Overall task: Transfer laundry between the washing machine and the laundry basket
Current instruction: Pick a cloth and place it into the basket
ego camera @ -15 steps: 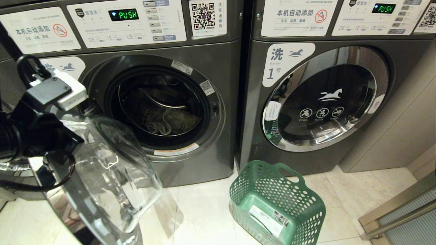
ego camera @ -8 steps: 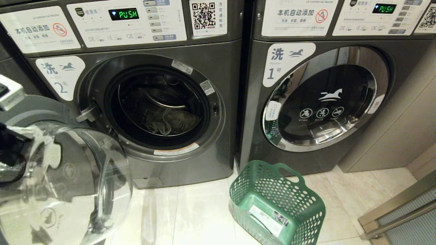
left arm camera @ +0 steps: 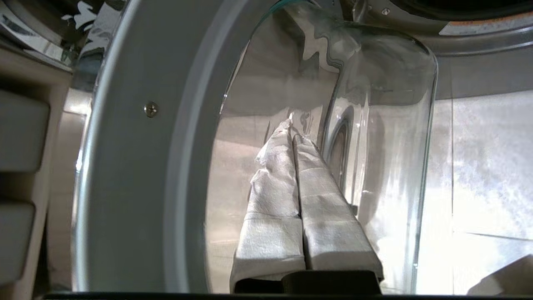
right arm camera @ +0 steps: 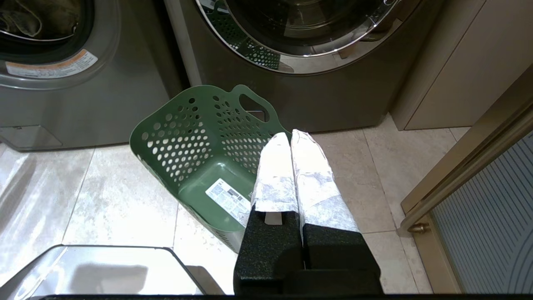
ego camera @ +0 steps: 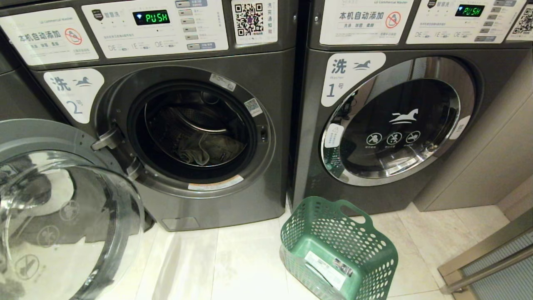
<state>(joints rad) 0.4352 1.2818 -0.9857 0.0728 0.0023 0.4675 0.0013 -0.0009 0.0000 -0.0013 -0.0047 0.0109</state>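
Head view: two dark grey front-loader washing machines side by side. Machine marked 2, door swung open; one dark olive-grey cloth garment low in drum. Machine marked 1, door closed. One green perforated plastic basket on floor, nothing inside.

Left wrist view: left claw fully closed, holding nothing, against open glass door.

Right wrist view: right claw fully closed, holding nothing, above basket rim.
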